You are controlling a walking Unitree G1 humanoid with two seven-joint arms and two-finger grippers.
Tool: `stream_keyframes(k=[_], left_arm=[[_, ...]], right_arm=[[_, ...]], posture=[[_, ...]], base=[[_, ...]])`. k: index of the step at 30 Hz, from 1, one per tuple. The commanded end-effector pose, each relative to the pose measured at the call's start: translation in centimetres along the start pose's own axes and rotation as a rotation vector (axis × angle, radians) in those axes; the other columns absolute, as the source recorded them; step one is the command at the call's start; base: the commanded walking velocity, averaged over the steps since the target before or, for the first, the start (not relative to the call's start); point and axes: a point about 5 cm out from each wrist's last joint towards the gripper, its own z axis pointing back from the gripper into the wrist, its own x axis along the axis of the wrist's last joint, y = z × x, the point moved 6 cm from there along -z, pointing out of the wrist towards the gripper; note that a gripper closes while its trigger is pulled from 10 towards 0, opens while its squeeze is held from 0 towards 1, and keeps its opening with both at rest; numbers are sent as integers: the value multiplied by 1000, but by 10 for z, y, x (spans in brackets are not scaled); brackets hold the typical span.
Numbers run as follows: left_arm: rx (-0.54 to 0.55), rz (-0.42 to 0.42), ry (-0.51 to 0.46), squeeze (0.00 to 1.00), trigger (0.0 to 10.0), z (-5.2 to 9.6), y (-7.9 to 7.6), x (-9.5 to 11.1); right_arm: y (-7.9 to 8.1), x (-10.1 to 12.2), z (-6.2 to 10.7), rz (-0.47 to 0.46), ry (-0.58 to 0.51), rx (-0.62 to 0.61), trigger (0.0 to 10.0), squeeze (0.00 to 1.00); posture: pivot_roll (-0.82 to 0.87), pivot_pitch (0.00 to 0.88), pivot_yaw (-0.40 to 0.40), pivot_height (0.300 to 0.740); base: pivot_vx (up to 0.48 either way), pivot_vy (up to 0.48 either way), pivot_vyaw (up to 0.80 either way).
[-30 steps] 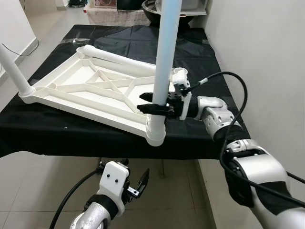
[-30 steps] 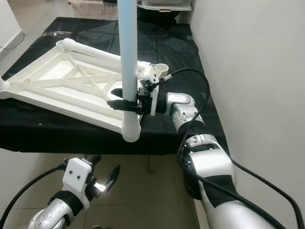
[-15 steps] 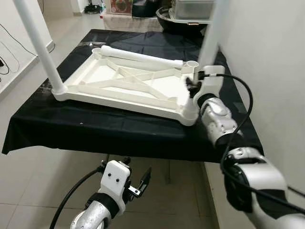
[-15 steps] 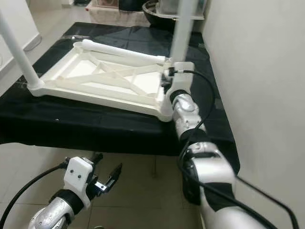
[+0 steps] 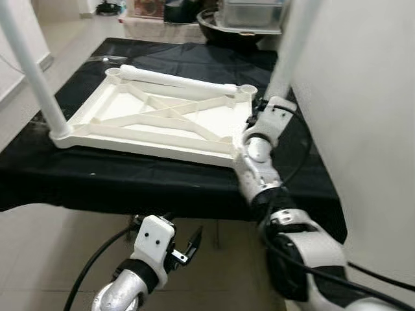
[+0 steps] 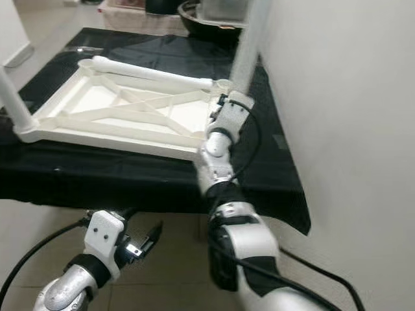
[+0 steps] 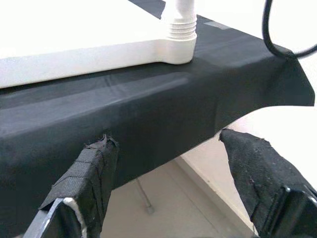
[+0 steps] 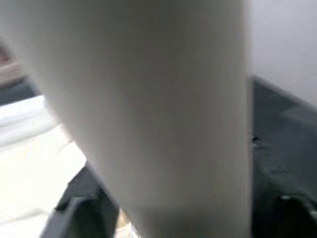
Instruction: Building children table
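Smooth white plastic tabletop [image 5: 162, 120] and leg [image 5: 288, 52]; matt black cloth [image 5: 149, 181]; rough-wrapped gripper fingers [image 7: 89, 173]

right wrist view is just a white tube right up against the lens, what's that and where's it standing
Observer: It's a white table leg, standing upright at the near right corner of the upside-down tabletop.
Operator: is the right gripper on it
Observer: The right gripper is at the leg's base; whether its fingers are shut can't be made out.
Operator: other legs
Observer: One stands upright at the near left corner, another lies along the far edge.
Operator: left arm
Observer: The left gripper hangs open just off the table's near edge.
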Motion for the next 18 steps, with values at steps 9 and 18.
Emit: stream_keyframes(k=[9,18], left_arm=[[-14,-1,18,0,10000,-1,-2,-7],[-16,-1,19,0,10000,-2,-3,-8]], right_arm=[[11,37,-3,-14,-135,461,10000,0],[40,8,65,76,214,1405,10000,0]], posture=[[147,123,-35,740],[167,125,-46,740]], base=[[0,0,0],[0,0,0]])
